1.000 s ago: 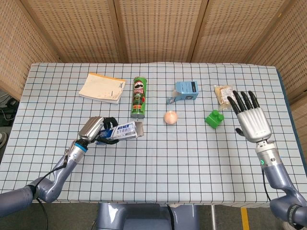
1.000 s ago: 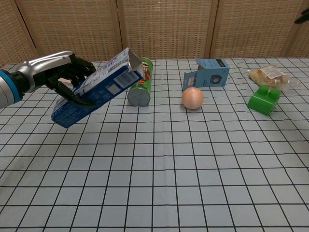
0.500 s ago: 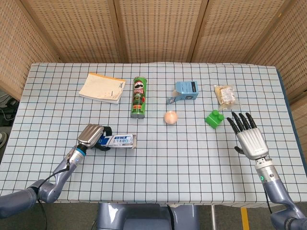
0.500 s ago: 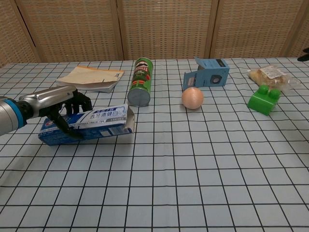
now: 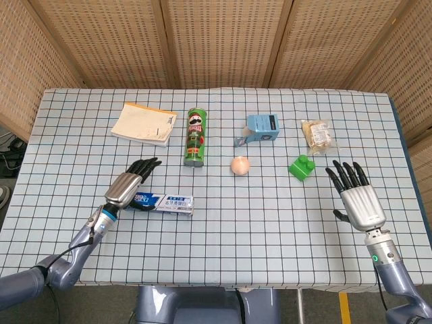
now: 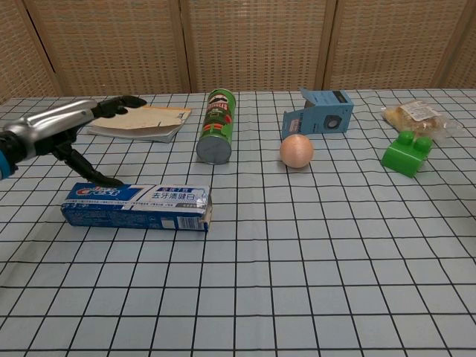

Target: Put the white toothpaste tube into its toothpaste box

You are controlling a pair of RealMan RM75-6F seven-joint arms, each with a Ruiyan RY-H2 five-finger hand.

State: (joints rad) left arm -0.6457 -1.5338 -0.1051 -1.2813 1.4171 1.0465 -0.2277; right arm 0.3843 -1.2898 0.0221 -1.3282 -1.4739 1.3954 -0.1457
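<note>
The blue-and-white toothpaste box (image 5: 166, 202) (image 6: 137, 206) lies flat on the checked tablecloth at the front left, its end flap toward the right. No white toothpaste tube shows in either view. My left hand (image 5: 128, 185) (image 6: 63, 126) hovers just behind the box's left end, holding nothing. Its fingers stretch out toward the notebook, and its thumb points down close to the box's back edge. My right hand (image 5: 361, 199) is raised at the front right with fingers spread and empty; the chest view does not show it.
Behind the box a green crisps can (image 5: 195, 137) (image 6: 216, 126) lies on its side beside a notebook (image 5: 144, 124) (image 6: 141, 120). A peach-coloured ball (image 5: 240, 165), an open blue carton (image 5: 262, 127), a green brick (image 5: 302, 166) and a snack packet (image 5: 317, 133) sit right of centre.
My left hand lowered the tilted toothpaste box flat onto the table, then let go and opened its fingers. My right hand dropped back toward the front right.
</note>
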